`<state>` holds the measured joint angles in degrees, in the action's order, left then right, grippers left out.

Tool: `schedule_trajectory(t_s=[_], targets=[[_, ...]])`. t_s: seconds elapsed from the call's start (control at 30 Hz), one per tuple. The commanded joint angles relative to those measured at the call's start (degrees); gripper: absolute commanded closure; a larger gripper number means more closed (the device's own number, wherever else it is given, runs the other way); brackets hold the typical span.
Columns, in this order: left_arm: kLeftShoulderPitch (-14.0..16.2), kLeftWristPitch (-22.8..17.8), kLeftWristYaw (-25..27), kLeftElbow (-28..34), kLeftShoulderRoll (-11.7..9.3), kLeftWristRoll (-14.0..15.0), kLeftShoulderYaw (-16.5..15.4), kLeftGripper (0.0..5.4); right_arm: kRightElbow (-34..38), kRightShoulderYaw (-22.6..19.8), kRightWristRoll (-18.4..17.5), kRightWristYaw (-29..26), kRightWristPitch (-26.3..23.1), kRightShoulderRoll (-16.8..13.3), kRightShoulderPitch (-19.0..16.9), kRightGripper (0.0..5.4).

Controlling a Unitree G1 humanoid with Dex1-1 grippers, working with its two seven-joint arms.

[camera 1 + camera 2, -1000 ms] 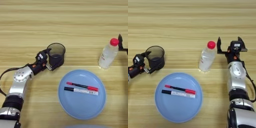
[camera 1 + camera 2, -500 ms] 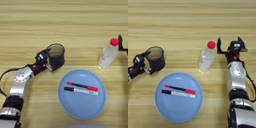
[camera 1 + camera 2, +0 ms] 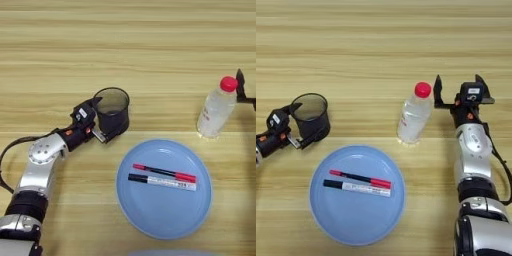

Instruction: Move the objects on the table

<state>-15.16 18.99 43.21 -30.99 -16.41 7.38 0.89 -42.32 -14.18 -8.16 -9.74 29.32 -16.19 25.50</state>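
Change: the cup [image 3: 112, 113] is sitting slightly tilted against the left tool [image 3: 102, 119], where a second ago it was standing straighter; bottle, plate and markers are lying unmoved.
Meaning: the left arm is probably beginning to shift the cup, so the moving looks barely started.
Left tool: its black fingers are spread wide around the cup's body, one finger on each side, both outside it.
Right tool [image 3: 457, 91]: it is waiting with fingers spread wide, just right of the bottle [image 3: 414, 114] and not touching it.
Cup: dark, translucent, round-mouthed, resting on the worktop [image 3: 128, 45] left of centre.
Bottle: clear ribbed plastic with a red cap, standing upright.
Plate [image 3: 165, 220]: round, smooth, light blue, holding two slim markers [image 3: 164, 178] side by side.
Worktop: pale wood, striped with grain.
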Motion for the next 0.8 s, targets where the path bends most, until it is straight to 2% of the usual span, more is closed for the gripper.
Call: schedule_trajectory(t_s=[0.03,0.8], targets=[[-0.14,-0.36,0.33,0.09,0.08,0.35,0.40,0.02,-0.05,-0.13,-0.16,-0.36,0.54,-0.42,1.13,0.00],[3.59,-2.04,1.58,3.91,-1.14,2.25,-0.10,0.02,-0.30,-0.22,-0.13,-0.56,0.66,-0.40,1.22,0.00]])
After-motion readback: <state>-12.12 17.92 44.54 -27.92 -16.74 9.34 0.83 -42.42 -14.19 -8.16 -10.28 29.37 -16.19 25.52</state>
